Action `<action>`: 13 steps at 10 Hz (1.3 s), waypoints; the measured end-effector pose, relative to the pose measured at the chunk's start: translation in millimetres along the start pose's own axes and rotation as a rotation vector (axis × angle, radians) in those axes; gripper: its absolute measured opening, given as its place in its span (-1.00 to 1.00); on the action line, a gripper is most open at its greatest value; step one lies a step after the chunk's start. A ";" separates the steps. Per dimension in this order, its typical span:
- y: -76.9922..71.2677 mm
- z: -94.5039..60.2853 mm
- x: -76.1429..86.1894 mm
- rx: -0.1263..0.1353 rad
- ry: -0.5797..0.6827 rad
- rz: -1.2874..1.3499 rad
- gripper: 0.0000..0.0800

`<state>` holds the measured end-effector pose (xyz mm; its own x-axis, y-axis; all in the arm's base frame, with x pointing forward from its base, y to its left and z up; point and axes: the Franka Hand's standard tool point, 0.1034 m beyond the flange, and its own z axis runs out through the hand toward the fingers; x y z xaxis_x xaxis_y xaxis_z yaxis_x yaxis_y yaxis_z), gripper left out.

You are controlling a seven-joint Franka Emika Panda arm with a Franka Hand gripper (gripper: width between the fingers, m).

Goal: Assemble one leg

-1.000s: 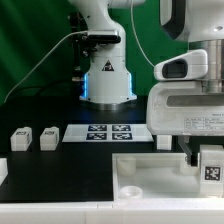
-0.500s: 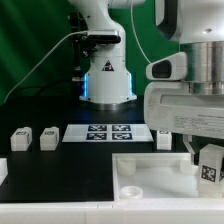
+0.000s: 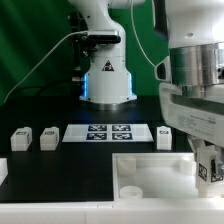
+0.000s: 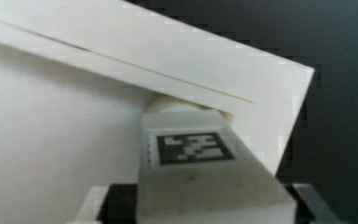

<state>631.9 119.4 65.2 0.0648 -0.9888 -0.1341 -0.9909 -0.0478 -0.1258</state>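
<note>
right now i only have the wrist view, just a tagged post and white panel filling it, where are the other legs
Observer: Two legs stand at the exterior view's left, on the black table.
Operator: any more
Observer: One leg stands by the marker board, on its exterior-view right end.
Operator: where's my pincer over the panel
Observer: The pincer holds its leg above the white panel's exterior-view right side.
Operator: panel holes?
Observer: One round hole shows near its front left corner.
</note>
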 end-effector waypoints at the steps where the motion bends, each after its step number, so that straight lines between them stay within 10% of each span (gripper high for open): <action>1: -0.2 0.7 -1.2 0.014 -0.018 0.128 -0.25; 5: 1.2 2.1 -1.4 0.029 -0.031 0.214 -0.25; 6: 1.3 2.2 -2.2 0.029 -0.030 0.211 0.30; 9: 8.2 4.5 -9.0 -0.028 0.030 -0.253 0.61; 13: 7.8 4.4 -7.2 -0.033 0.029 -0.651 0.62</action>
<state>624.3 126.8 60.8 0.6503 -0.7595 -0.0141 -0.7533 -0.6423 -0.1416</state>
